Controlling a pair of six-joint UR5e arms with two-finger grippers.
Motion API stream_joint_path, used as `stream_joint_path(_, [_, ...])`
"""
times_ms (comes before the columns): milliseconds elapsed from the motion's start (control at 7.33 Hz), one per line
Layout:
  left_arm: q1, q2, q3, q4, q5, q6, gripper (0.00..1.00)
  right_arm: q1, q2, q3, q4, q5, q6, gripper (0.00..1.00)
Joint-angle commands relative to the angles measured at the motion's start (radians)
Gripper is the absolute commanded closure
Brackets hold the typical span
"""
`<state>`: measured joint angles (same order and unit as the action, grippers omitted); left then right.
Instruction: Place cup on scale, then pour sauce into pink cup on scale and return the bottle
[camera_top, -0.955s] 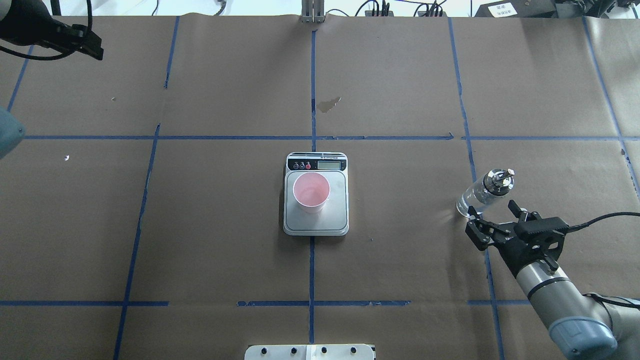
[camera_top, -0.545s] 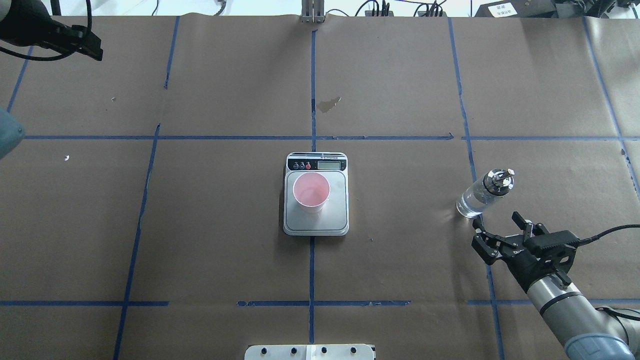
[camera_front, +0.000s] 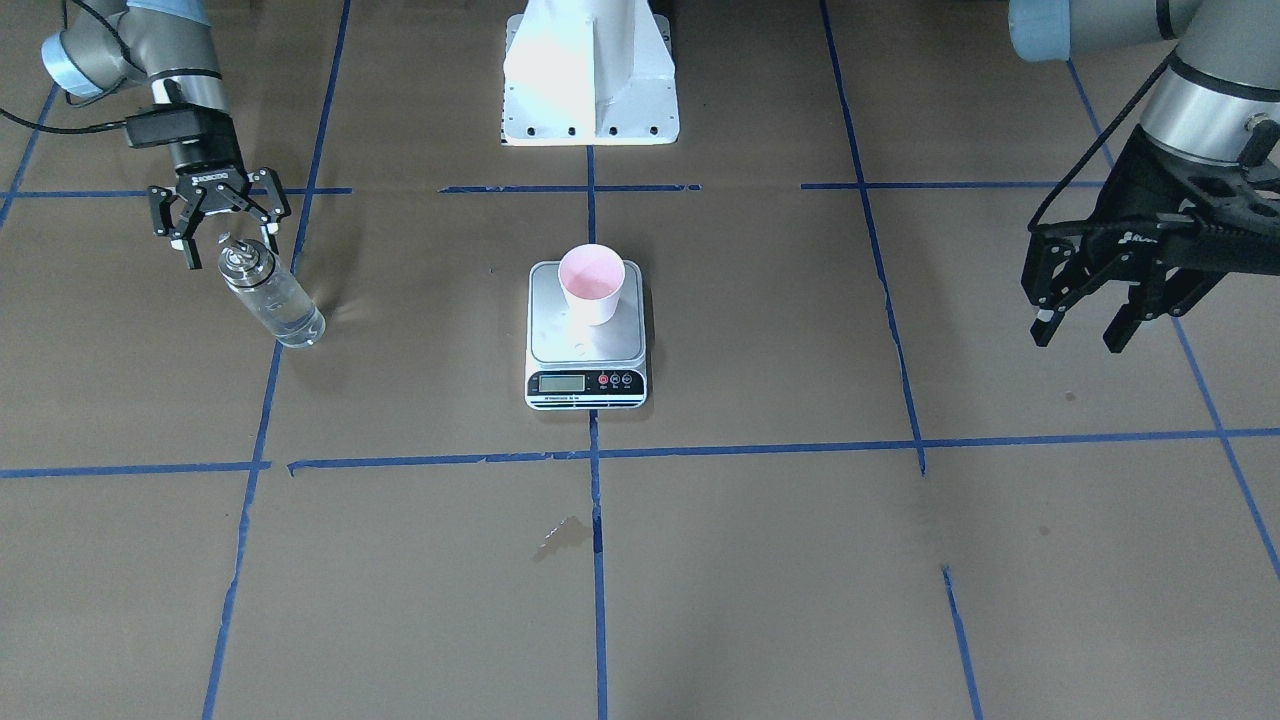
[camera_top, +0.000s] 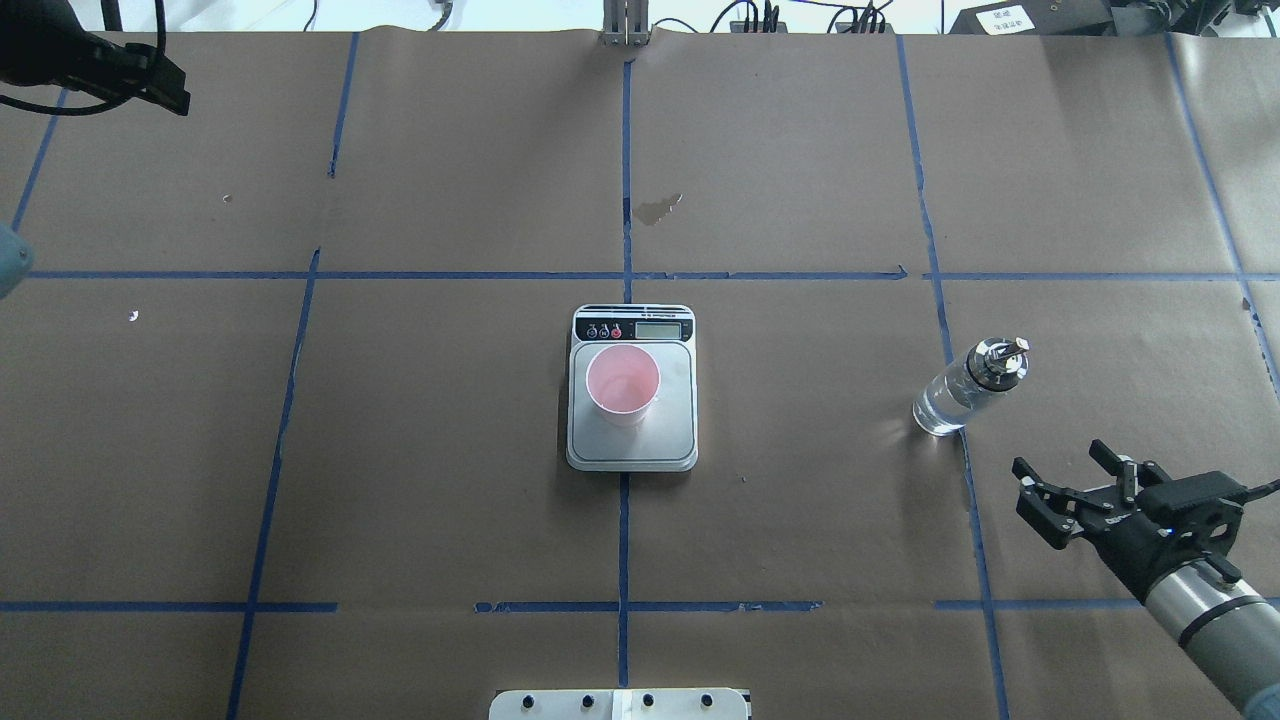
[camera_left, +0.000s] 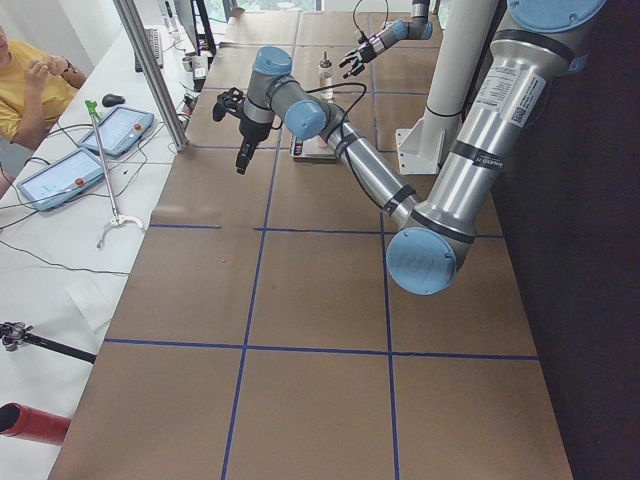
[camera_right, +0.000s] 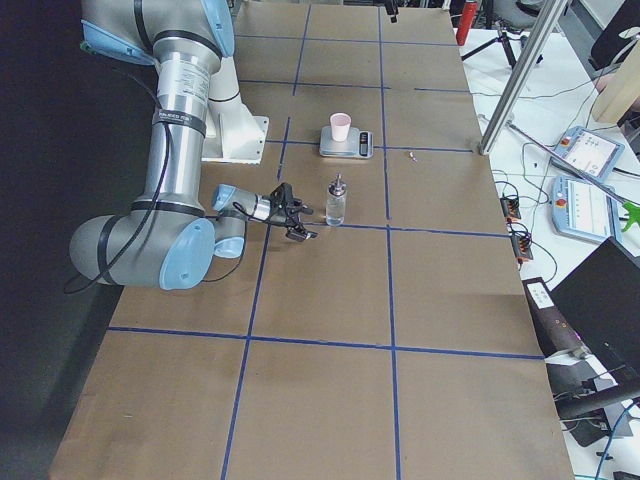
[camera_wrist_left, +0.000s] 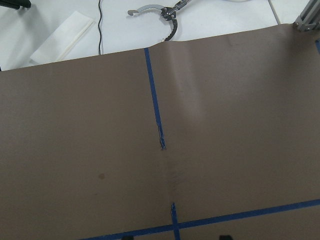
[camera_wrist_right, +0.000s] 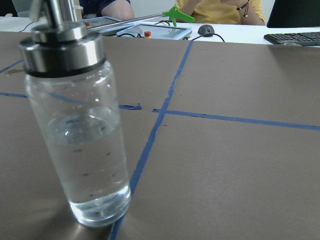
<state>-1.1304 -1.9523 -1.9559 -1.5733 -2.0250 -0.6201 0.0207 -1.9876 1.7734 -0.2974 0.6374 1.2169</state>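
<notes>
Overhead exterior view showed the small, tapered, pale pink paper cup standing upright on the silver platform of the grey digital scale, towards the display end and the robot's left. The small clear glass cylindrical bottle, with its shiny silver metal collar and spout, stood upright on the brown paper-covered table. It was well apart from the scale on the robot's right, its base on a blue tape line. In the right wrist view the clear, colourless sauce filled roughly the lower half of the glass. The right gripper had its fingers spread and held nothing; it lay low, near the bottle on the robot's side, not touching it. The left gripper hung raised far to the robot's left, fingers likewise apart and empty.

A faint ring inside the cup hinted at liquid, though that could not be told for sure. With the cup placed and the bottle standing free, the step in hand looked like clearing the arm from the returned bottle. To do it well, the right arm should back straight off along its finger axis, fingers kept wide, with no sideways sweep. The bottle was tall, narrow and metal-topped, so a light brush near the collar could tip it.
</notes>
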Motion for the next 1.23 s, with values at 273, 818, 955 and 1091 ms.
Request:
stream_joint_path(273, [-0.173, 0.116, 0.089, -0.014, -0.183, 0.413, 0.35, 0.181, -0.056, -0.009, 0.055, 0.185, -0.116, 0.00])
stream_joint_path(818, [-0.262, 0.164, 0.164, -0.048, -0.256, 0.520, 0.35, 0.783, 0.132, -0.102, -0.011, 0.834, -0.403, 0.00])
stream_joint_path(955, [-0.290, 0.205, 0.217, -0.141, -0.258, 0.542, 0.35, 0.924, 0.226, -0.150, -0.082, 0.975, -0.497, 0.00])
stream_joint_path(1091, [-0.331, 0.261, 0.224, -0.174, -0.279, 0.589, 0.35, 1.055, 0.287, -0.147, -0.185, 1.113, -0.567, 0.00])
